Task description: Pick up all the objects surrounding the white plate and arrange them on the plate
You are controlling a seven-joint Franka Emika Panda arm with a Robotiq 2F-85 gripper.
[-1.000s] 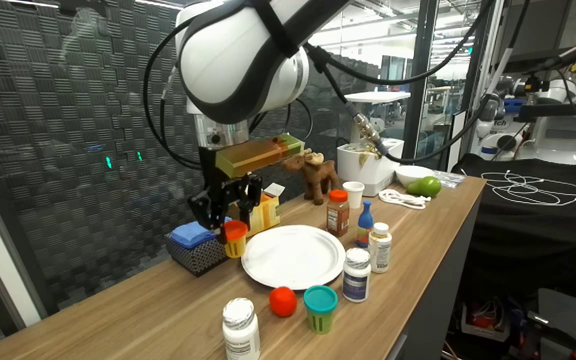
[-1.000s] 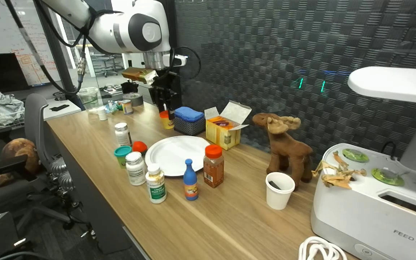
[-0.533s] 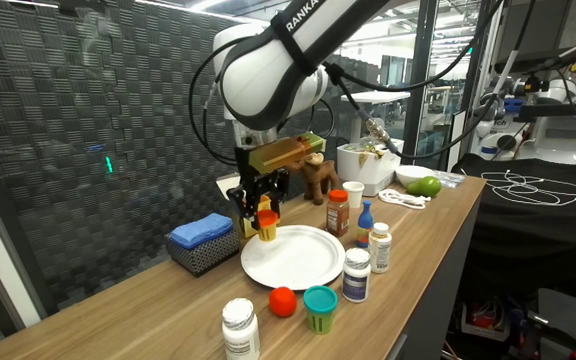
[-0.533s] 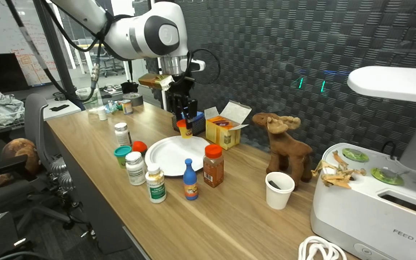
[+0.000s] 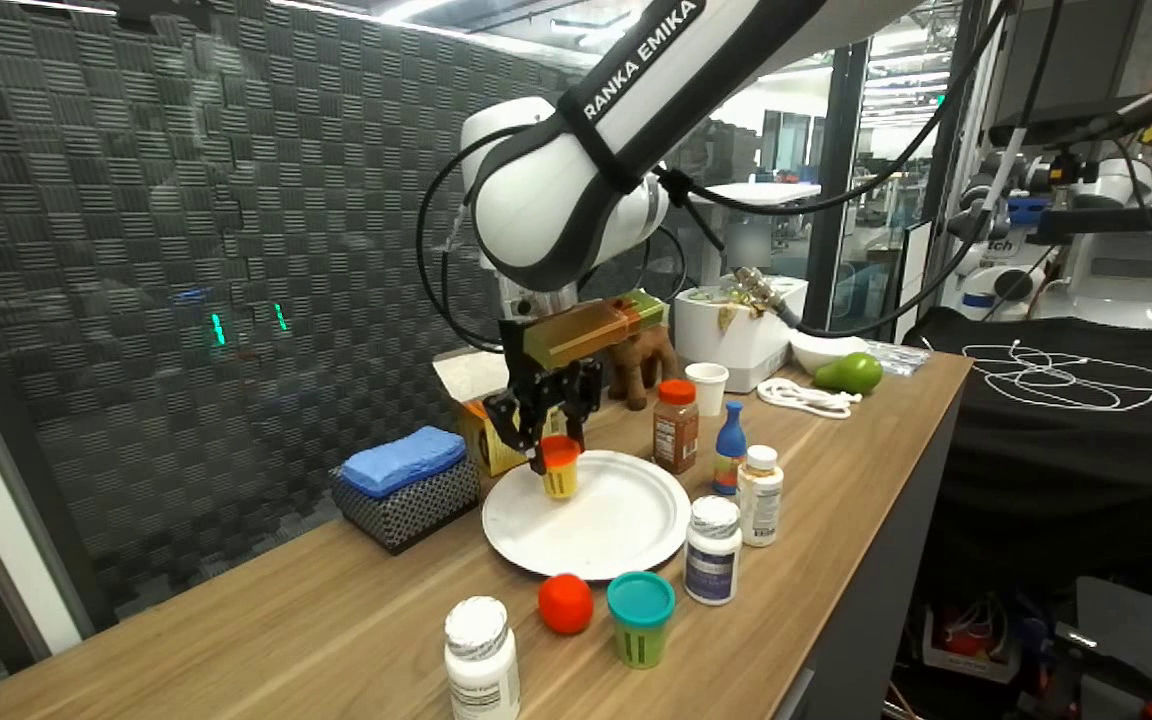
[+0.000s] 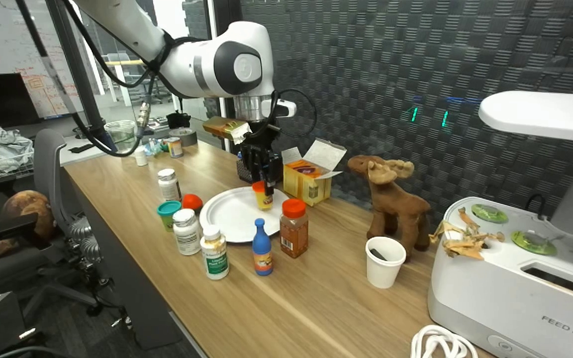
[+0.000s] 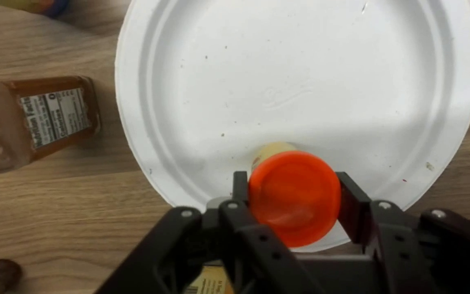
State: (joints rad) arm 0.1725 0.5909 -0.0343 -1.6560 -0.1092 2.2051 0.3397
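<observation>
My gripper (image 7: 293, 190) is shut on a small yellow jar (image 5: 561, 480) by its orange cap, fingers on both sides. Jar and gripper are over the back part of the white plate (image 5: 616, 525); I cannot tell whether the jar's base touches it. Around the plate stand a red-capped spice jar (image 6: 294, 236), a blue bottle (image 6: 262, 251), a white bottle with a green label (image 6: 216, 258), a white bottle with a purple label (image 5: 713, 560), a teal-capped green jar (image 5: 641, 625), a red ball (image 5: 566, 603) and a silver-topped white bottle (image 5: 482, 665).
Behind the plate are an open yellow-orange box (image 6: 306, 186) and a dark mesh box (image 5: 411, 510) topped by a blue cloth (image 5: 404, 460). A toy moose (image 6: 398, 209), paper cup (image 6: 385, 271), white planter (image 6: 505, 293) and white cord (image 5: 808, 398) stand farther along.
My gripper has carried the yellow jar from beside the mesh box, past the plate's edge, to a place over the plate. The other objects have stayed put.
</observation>
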